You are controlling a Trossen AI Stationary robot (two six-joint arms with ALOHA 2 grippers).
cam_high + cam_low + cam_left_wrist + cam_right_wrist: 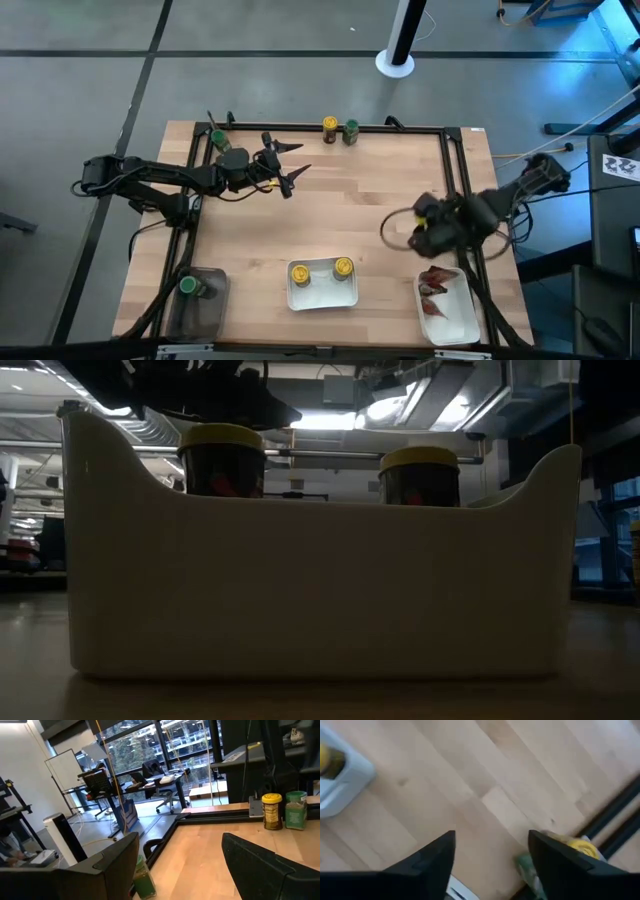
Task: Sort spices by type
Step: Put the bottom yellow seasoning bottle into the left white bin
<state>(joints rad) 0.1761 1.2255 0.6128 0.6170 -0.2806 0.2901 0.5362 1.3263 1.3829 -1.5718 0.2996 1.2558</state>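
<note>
Left gripper (285,165) hovers far-left, fingers apart, empty; right gripper (425,232) hangs just beyond the white rectangular tray (462,322) of red-orange packets (434,285), fingers apart, empty; two yellow-capped cylindrical jars (299,273) stand in the near middle white tray (322,297).

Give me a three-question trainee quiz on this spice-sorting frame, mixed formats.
1. True or false: the middle white tray holds two yellow-capped jars.
2. Multiple choice: where does the red-orange packets' tray sit in the high view? A) far left corner B) near right corner C) table centre.
3. Short answer: which unsorted jars stand together at the table's far edge?

Key:
1. True.
2. B.
3. One loose yellow-capped jar and one green-capped jar, side by side. A second green-capped jar stands by the left tool; the right tool hovers near the packets.
</note>
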